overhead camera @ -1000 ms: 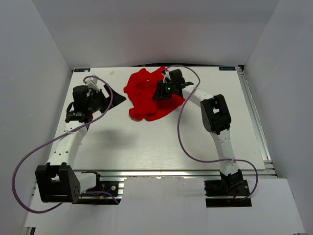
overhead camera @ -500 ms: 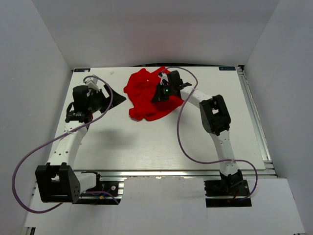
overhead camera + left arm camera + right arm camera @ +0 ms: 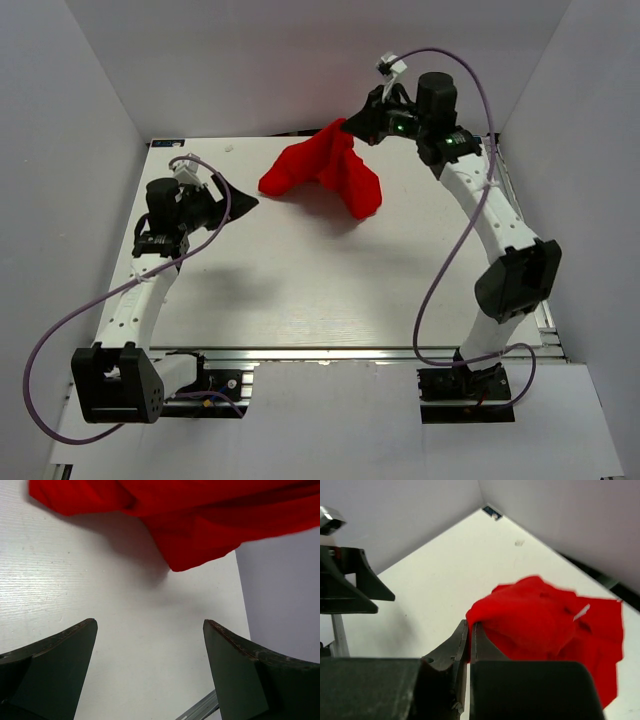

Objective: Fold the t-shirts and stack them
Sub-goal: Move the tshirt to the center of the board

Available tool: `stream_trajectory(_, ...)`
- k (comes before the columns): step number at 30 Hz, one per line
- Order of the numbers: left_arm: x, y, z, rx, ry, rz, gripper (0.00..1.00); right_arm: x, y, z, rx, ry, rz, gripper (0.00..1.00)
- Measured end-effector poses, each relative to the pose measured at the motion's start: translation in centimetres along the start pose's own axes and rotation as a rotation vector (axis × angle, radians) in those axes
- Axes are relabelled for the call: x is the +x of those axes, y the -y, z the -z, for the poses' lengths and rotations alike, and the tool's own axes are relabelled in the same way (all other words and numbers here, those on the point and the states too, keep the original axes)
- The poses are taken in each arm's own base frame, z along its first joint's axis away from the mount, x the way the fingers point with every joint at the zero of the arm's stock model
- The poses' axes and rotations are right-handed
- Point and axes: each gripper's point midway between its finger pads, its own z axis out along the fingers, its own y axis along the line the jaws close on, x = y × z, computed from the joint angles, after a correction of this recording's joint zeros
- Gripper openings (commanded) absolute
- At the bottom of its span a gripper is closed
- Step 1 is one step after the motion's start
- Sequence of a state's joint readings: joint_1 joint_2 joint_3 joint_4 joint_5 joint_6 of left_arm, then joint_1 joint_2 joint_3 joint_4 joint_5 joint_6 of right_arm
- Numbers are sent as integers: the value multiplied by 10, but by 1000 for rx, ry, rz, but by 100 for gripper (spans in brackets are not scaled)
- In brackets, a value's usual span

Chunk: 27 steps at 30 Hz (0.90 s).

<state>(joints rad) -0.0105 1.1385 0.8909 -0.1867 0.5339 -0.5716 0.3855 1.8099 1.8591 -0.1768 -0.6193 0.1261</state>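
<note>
The right hand (image 3: 348, 126) is clamped on the red shirt (image 3: 330, 168), holding it up over the table (image 3: 300, 290). The left hand (image 3: 236, 201) gapes wide nearby.

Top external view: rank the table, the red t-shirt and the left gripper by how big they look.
1. table, by far the largest
2. red t-shirt, partly raised toward the camera, so it may look slightly bigger than it is
3. left gripper, clearly the smallest

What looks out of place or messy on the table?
The red t-shirt is crumpled, not flat: the right hand pinches one edge and holds it up, the rest sagging in bunched folds toward the table.
</note>
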Motion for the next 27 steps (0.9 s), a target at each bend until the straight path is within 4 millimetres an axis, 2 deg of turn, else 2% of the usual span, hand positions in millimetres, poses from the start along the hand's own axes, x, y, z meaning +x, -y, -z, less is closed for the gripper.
stream_trajectory(3,-1,5,0,26,0,-3,98,-20,-11,24,-1,48,67,0)
stream_trajectory(7,-3,14,-1,81,8,-4,98,-16,-11,38,15,45,97,0)
stream_trajectory(11,5,18,-2,131,-7,26,98,-10,-5,45,34,33,111,0)
stream_trajectory(13,7,21,-2,154,-12,37,98,-11,-5,47,34,37,135,0)
stream_trajectory(16,6,27,-2,181,-11,40,98,-28,-12,58,35,74,197,0)
stream_trajectory(18,5,30,-2,195,-8,32,98,-49,-19,64,33,114,249,0)
stream_trajectory(21,4,32,-1,201,-6,26,98,-102,-31,76,39,219,355,0)
stream_trajectory(24,5,31,-1,199,-8,23,98,-161,-47,100,63,358,480,0)
stream_trajectory(27,4,32,-1,198,-8,18,98,-211,-60,130,102,479,587,0)
